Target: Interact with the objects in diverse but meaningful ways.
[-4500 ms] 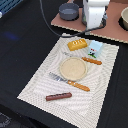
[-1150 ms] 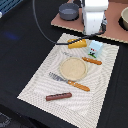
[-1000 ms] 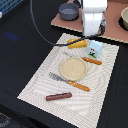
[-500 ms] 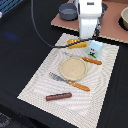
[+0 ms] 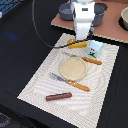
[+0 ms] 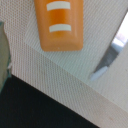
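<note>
Jaws cannot be made out on the gripper [image 5: 81, 40] as it hangs over the yellow bread-like block [image 5: 78, 44] on the striped placemat [image 5: 40, 80], upper centre of frame.

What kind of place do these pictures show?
Probably a tabletop play-kitchen setup for robot trials: a striped beige placemat holds a round tan plate, an orange-handled fork and a brown sausage stick.

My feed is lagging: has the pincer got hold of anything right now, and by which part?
No, nothing. The pincer is low over the yellow block, and the wrist view shows the block on the mat and part of a finger at the left edge, with no grip on anything.
</note>
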